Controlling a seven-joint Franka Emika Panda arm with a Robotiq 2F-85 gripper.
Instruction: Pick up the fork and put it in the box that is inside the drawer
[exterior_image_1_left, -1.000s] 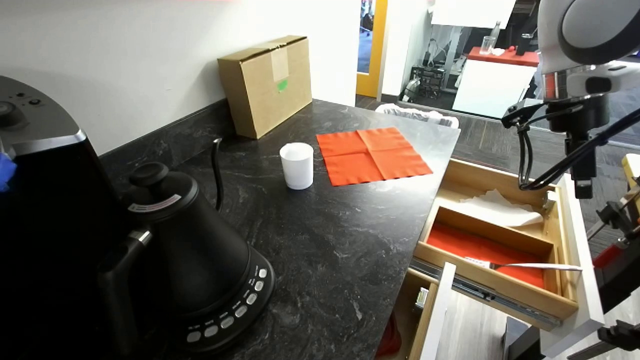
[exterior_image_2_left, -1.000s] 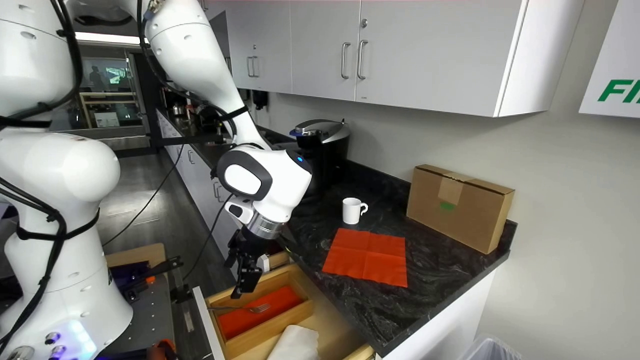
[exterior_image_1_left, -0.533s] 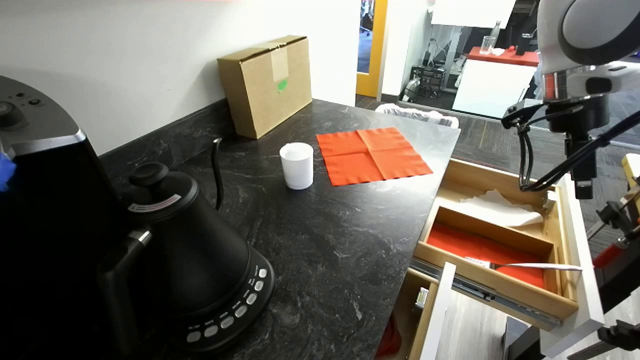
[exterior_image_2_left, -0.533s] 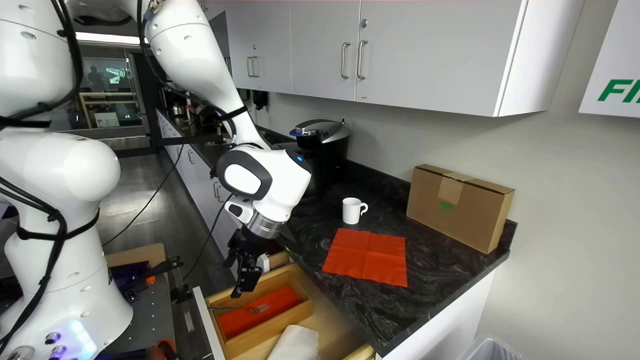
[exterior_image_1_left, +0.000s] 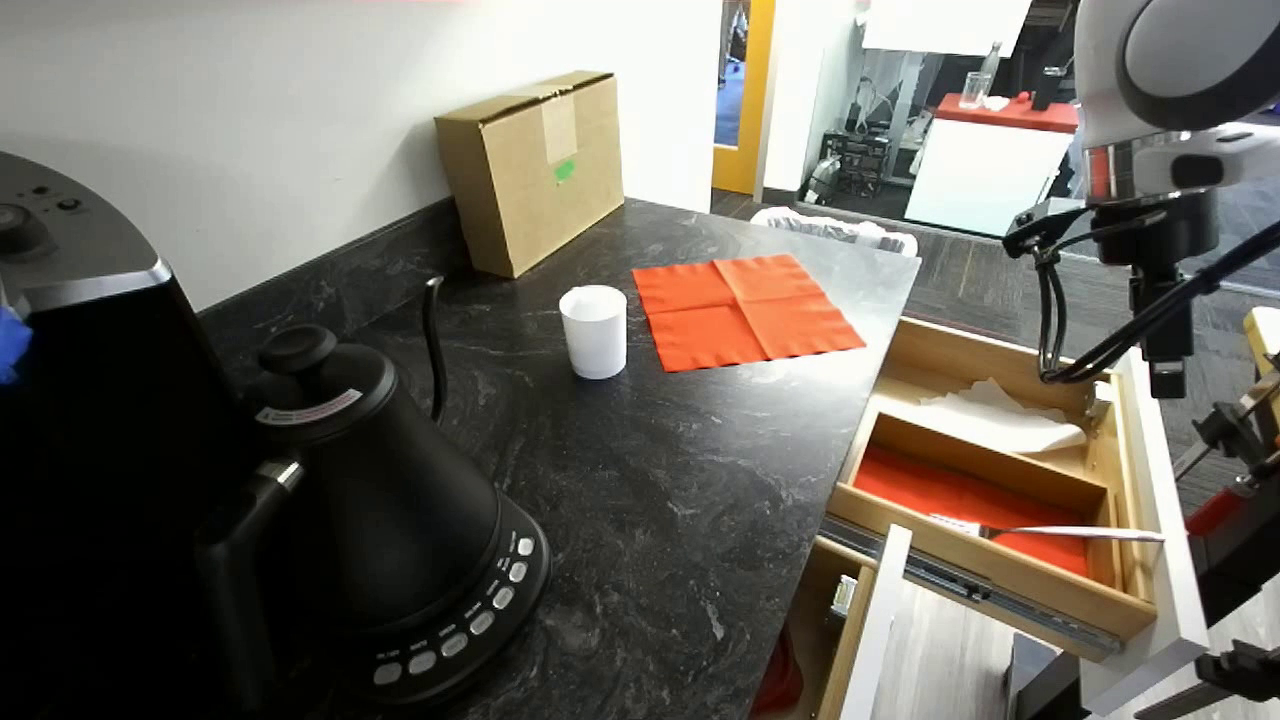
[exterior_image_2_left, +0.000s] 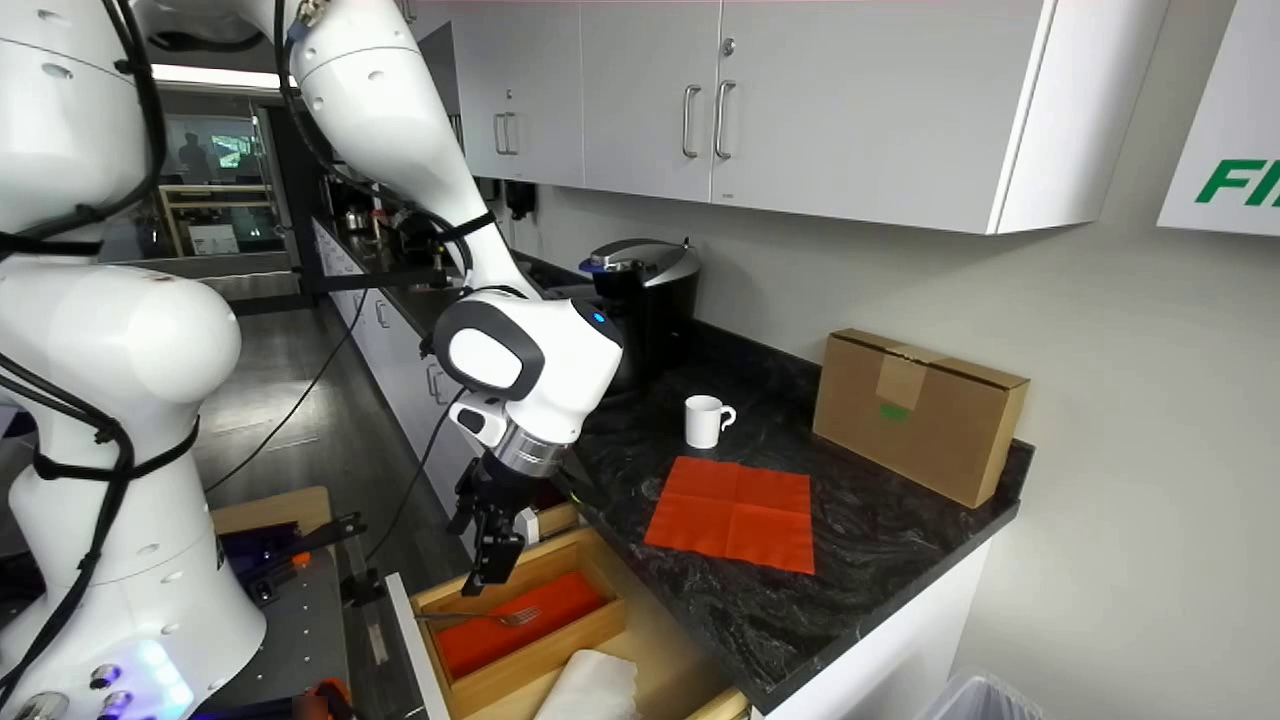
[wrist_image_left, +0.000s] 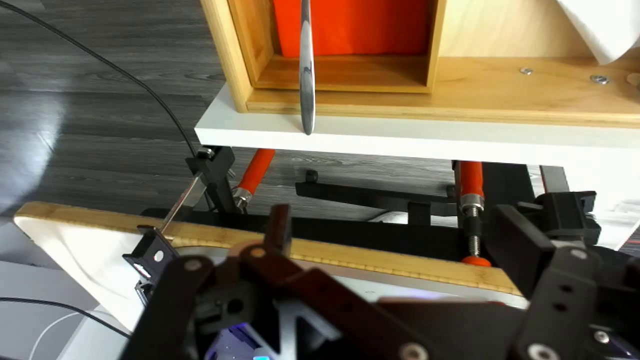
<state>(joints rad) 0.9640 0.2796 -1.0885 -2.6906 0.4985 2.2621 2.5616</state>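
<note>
Fork (wrist_image_left: 306, 67) lies below (apart from) the fingers (wrist_image_left: 516, 245).

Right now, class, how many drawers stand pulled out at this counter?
2: the wide drawer holding the red-bottomed box, and beside it another drawer, pulled out less far. Others may be hidden.

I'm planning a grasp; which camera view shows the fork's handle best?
The wrist view: the fork's handle is largest there, its end plainly over the drawer's white front. Both exterior views show it smaller, but with the fork's head, which the wrist view crops.
</note>
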